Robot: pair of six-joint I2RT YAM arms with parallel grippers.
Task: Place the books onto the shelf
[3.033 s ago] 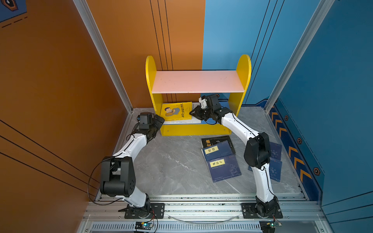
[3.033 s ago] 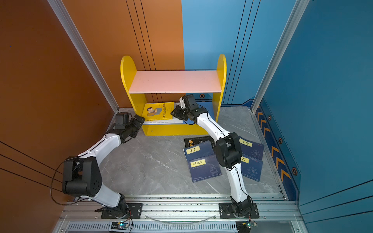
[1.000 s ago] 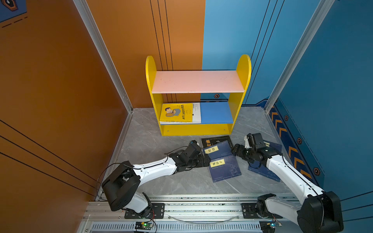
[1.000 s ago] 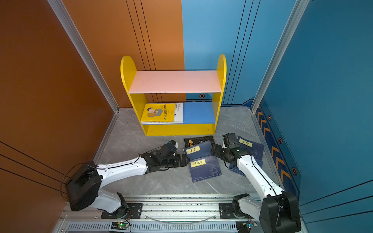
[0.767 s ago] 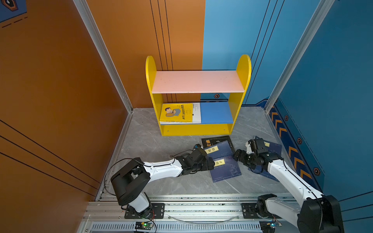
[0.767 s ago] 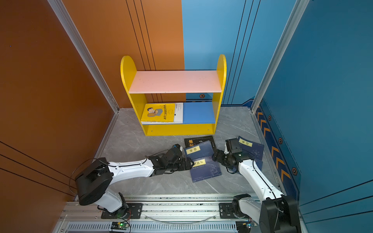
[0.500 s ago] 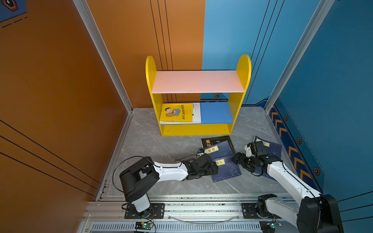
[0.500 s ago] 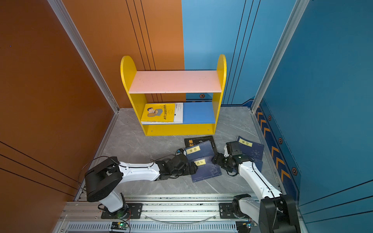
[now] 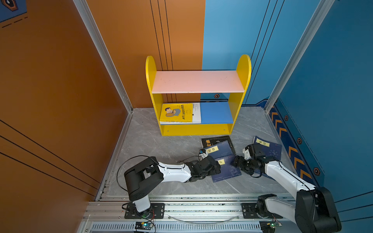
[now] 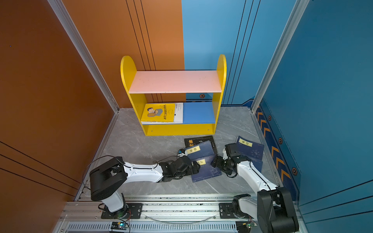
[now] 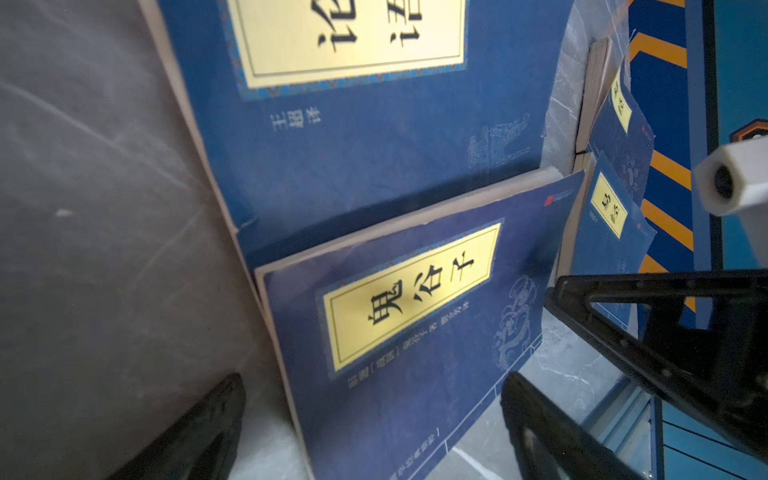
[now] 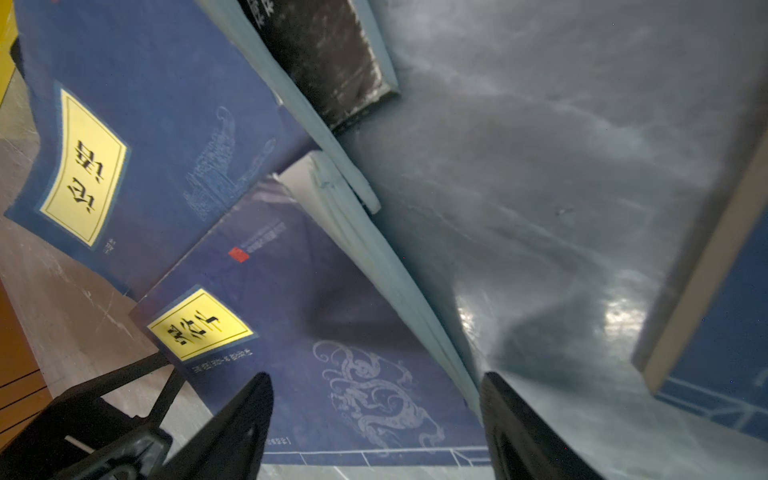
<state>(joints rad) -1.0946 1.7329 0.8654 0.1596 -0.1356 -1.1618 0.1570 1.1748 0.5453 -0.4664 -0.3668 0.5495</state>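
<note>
Left jaws: wide apart; my left gripper (image 11: 370, 419) straddles the spine edge of the front navy book (image 11: 415, 332), pinching nothing.
Right jaws: apart too; my right gripper (image 12: 374, 415) sits astride that book's page edge, one finger above the cover, one above bare tabletop (image 12: 561, 166).
Top views alone: the shelf (image 9: 150, 80) at the tabletop's back edge, with the yellow book (image 9: 176, 112) flat on a white book (image 9: 196, 112) at the left end of its blue lower board.
Wrist views alone: cream page blocks, sharp label characters, a small red stamp on the front cover.
Pile: right of middle, between shelf and front edge. The black book (image 9: 214, 140) is lowest, the middle navy book (image 9: 220, 150) lies across it, and the front one is on top. The further navy books (image 9: 270, 149) lie by the right edge.
Materials: matte paper covers; glossy grey veined top; black triangular-framed fingers; flat painted boards with round-topped yellow sides.
</note>
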